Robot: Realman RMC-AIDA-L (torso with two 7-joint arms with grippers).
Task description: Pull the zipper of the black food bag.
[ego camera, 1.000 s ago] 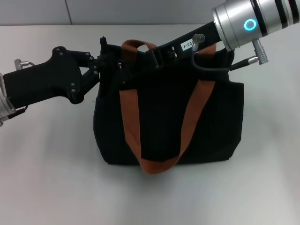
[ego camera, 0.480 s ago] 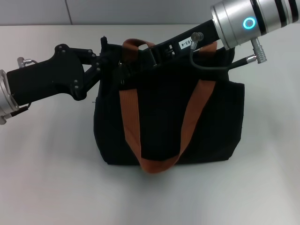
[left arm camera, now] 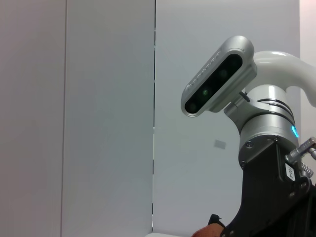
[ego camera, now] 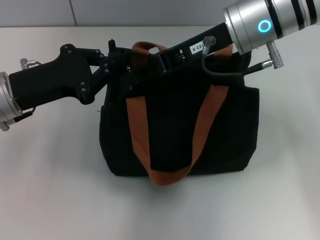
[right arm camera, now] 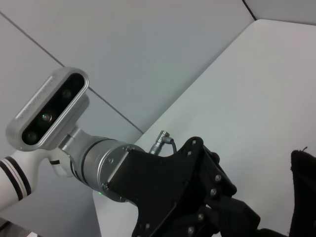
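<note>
Two tools meet at the top edge of the black food bag [ego camera: 200,135], which stands upright near the middle of the white table [ego camera: 50,190]. The left tool [ego camera: 119,62] comes in from the left and reaches the upper left corner of the bag; the right tool [ego camera: 150,62] comes across from the upper right and lies along the zip line, between the two orange-brown straps [ego camera: 137,130]. The left tool's fingers are nearly pressed together, but for the right tool I cannot tell if the fingers are spread or pressed together, because black fingers and black fabric run into each other. The zipper itself is not visible in any view, so I suppose it is hidden under the tools, near the left end of the top edge.

To do this step well, I think one tool must hold the corner of the bag steady while the other draws the tab straight along the zip line, not upward. A pull at an angle could lift or tip the bag, since the fabric looks soft.

Whether the bag holds anything is not shown; its top is covered by the arms, and the wrist views show only the opposite arm, the wall, the table and small bits of the bag.
</note>
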